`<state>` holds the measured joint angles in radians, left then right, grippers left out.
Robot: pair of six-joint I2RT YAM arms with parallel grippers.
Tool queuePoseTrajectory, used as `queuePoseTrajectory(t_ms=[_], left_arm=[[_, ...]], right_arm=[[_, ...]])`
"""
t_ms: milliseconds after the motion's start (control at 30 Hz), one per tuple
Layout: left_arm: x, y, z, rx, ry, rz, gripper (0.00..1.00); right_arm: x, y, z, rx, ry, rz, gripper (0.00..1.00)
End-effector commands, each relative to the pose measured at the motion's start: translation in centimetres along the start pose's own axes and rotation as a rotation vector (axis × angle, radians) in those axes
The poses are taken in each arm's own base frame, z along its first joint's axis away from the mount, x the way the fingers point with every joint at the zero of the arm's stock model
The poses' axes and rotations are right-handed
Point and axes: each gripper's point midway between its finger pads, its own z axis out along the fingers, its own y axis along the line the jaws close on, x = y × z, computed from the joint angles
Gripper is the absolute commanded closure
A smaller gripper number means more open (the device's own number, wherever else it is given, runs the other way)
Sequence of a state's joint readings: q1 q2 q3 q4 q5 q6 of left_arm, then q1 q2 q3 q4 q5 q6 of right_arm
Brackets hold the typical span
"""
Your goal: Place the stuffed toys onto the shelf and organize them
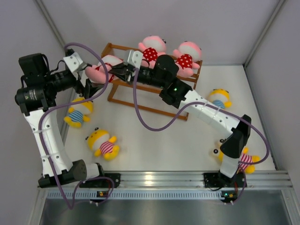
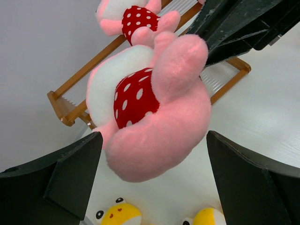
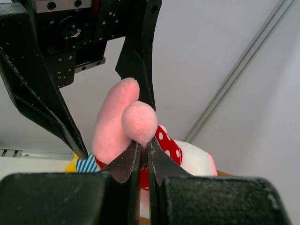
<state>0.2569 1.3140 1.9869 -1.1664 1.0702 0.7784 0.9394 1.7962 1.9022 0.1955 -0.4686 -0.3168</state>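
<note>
A pink stuffed toy (image 1: pixel 101 70) in a red white-dotted outfit hangs at the left end of the shelf (image 1: pixel 150 86). My right gripper (image 1: pixel 123 71) is shut on one of its small pink limbs (image 3: pixel 139 122). My left gripper (image 1: pixel 89 77) stands wide open around the same toy (image 2: pixel 154 112), its fingers (image 2: pixel 70 173) apart from the plush on both sides. Two more pink toys (image 1: pixel 152 47) (image 1: pixel 187 56) sit on the shelf's top tier. On the table lie yellow toys (image 1: pixel 79 112) (image 1: pixel 103 143) (image 1: pixel 219 98).
Another yellow toy (image 1: pixel 246 161) in red stripes lies partly hidden behind the right arm's base. Grey walls close in the table on the left, back and right. A metal rail (image 1: pixel 164 180) runs along the near edge.
</note>
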Motion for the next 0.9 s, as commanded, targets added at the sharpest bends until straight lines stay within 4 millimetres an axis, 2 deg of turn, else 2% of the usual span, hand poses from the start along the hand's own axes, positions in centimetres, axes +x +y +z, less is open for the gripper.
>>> queuePoseTrajectory(t_ms=[0, 100, 133, 200, 233, 367, 533, 600, 667, 700, 733, 767, 800, 867], left_arm=[[-0.7, -0.9, 0.4, 0.066, -0.058, 0.055, 0.02], [-0.5, -1.1, 0.6, 0.083, -0.066, 0.079, 0.11], [-0.2, -1.0, 0.8, 0.085, -0.062, 0.080, 0.22], [0.3, -0.7, 1.0, 0.082, -0.050, 0.104, 0.37], [0.8, -0.6, 1.2, 0.085, -0.040, 0.103, 0.62], [2.3, 0.6, 2.2, 0.090, -0.008, 0.108, 0.97], [2.8, 2.6, 3.7, 0.099, 0.002, 0.135, 1.00], [2.2, 4.0, 4.4, 0.059, -0.011, 0.131, 1.00], [2.9, 5.8, 4.9, -0.017, 0.029, 0.120, 1.00], [1.9, 6.7, 5.8, -0.059, 0.006, 0.149, 1.00], [3.3, 7.6, 6.1, -0.125, 0.063, 0.149, 1.00], [3.4, 7.9, 6.6, -0.156, 0.071, 0.172, 1.00], [3.1, 7.4, 7.8, -0.159, 0.068, 0.189, 1.00], [3.5, 8.3, 9.0, -0.198, 0.081, 0.189, 1.00]], right_arm=[[-3.9, -1.3, 0.5, 0.012, -0.118, -0.054, 1.00], [-3.5, -1.2, 0.9, -0.004, -0.114, -0.049, 1.00], [-3.4, -1.2, 1.1, -0.006, -0.115, -0.049, 1.00], [-3.3, -1.3, 1.2, -0.003, -0.117, -0.052, 1.00], [-3.5, -1.3, 1.2, -0.003, -0.122, -0.056, 1.00], [-3.2, -1.4, 1.3, -0.005, -0.112, -0.078, 1.00], [-2.3, -2.0, 1.5, 0.002, -0.076, -0.167, 1.00], [-0.8, -2.4, 1.9, 0.008, -0.040, -0.209, 1.00], [0.4, -3.0, 2.2, 0.017, -0.023, -0.228, 1.00], [0.8, -3.8, 2.1, 0.030, -0.019, -0.237, 1.00], [1.5, -4.3, 2.2, 0.036, -0.012, -0.242, 1.00], [1.9, -4.7, 2.2, 0.047, -0.009, -0.253, 1.00], [2.3, -5.5, 2.1, 0.060, -0.007, -0.264, 1.00], [3.5, -6.3, 2.4, 0.068, 0.001, -0.265, 1.00]])
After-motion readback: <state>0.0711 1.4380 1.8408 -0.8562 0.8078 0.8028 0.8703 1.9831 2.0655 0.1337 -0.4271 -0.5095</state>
